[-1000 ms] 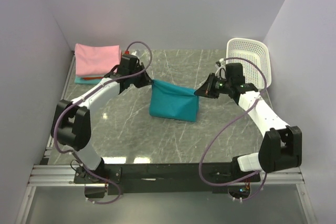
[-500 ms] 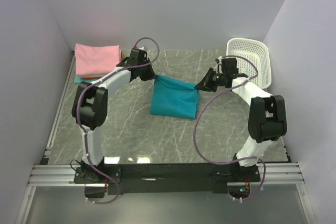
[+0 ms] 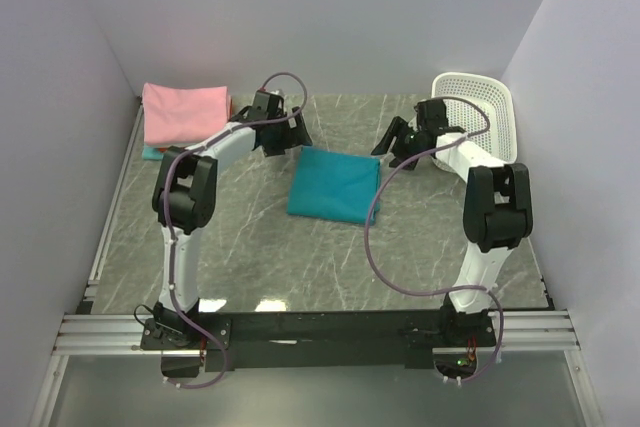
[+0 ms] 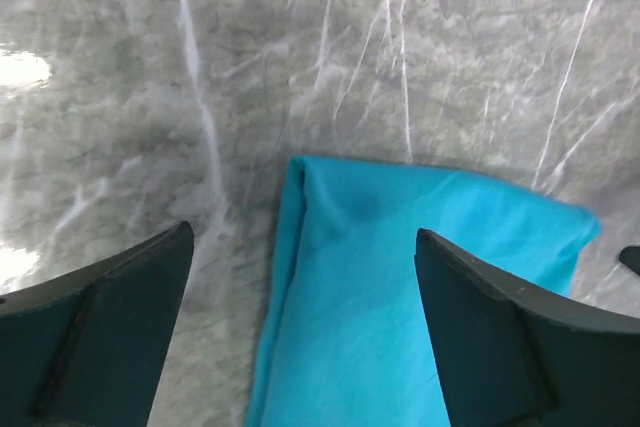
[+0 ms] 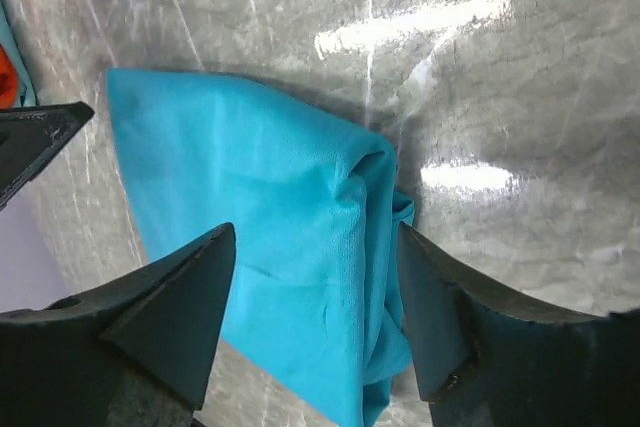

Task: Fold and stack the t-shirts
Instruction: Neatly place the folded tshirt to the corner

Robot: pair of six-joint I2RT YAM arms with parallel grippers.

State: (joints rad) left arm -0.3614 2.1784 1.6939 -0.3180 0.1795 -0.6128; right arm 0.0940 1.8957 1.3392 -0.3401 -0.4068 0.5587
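Teal shirt (image 3: 335, 184) lies folded flat, wide tabletop (image 3: 260, 247) around it; left end effector (image 3: 289, 140) and right end effector (image 3: 392, 152) spread apart, empty, by its far corners.

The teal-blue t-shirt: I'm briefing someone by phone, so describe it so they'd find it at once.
On the grey marbled table, midway between the open left gripper and right gripper, the teal-blue t-shirt lies folded into a flat rectangle. Unlike the pink t-shirt atop the far-left pile, it lies alone on bare stone.
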